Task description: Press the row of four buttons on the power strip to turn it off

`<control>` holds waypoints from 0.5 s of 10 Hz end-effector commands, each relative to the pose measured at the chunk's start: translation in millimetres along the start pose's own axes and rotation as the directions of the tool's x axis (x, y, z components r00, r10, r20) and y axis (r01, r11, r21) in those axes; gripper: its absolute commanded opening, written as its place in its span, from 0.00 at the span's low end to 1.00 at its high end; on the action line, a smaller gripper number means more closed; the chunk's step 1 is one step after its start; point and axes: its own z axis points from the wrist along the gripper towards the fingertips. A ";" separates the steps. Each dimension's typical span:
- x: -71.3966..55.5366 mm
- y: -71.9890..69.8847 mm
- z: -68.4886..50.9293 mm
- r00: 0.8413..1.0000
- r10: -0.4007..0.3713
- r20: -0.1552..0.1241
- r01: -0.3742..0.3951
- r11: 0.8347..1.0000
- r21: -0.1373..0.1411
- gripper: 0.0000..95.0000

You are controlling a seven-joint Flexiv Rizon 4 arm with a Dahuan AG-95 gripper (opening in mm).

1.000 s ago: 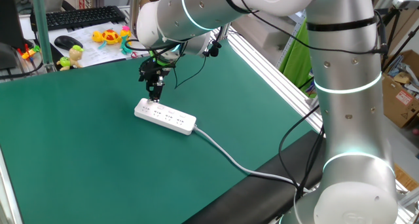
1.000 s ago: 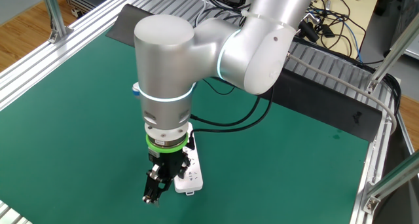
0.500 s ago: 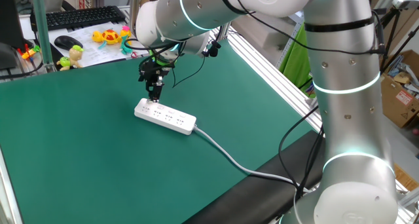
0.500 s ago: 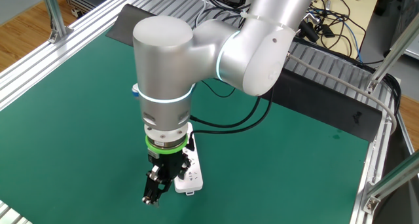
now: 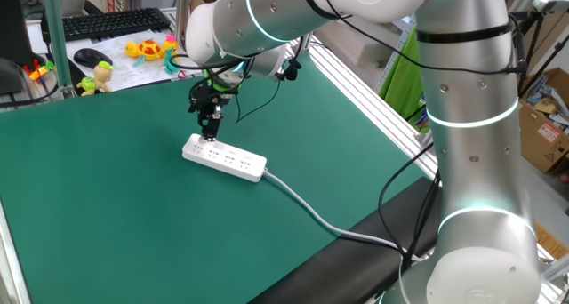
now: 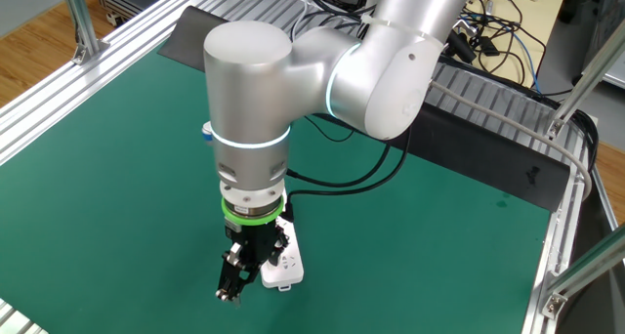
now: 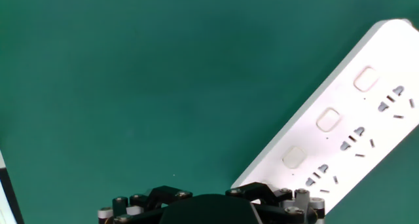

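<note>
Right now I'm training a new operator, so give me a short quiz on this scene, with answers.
1. True or false: the gripper is at the end of the power strip where the cable comes out.
2. How many buttons show in the hand view?
3. The power strip lies on: A) a green mat; B) a keyboard; C) a cardboard box.

Key: 1 false, it is at the opposite end; 2 three; 3 A.

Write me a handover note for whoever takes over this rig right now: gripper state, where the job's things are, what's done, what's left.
Gripper: over the cable-free end of the power strip; finger gap not visible in any view, nothing held.
Power strip: flat on the green mat, cable trailing toward the arm's base.
Buttons: three visible in the hand view; the fourth is hidden under the hand.
Done: cannot tell whether any button is pressed.
Left: confirm and press all four.
</note>
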 end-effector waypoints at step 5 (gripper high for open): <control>1.4 6.6 2.2 1.000 -0.002 -0.005 0.001 1.000 -0.019 1.00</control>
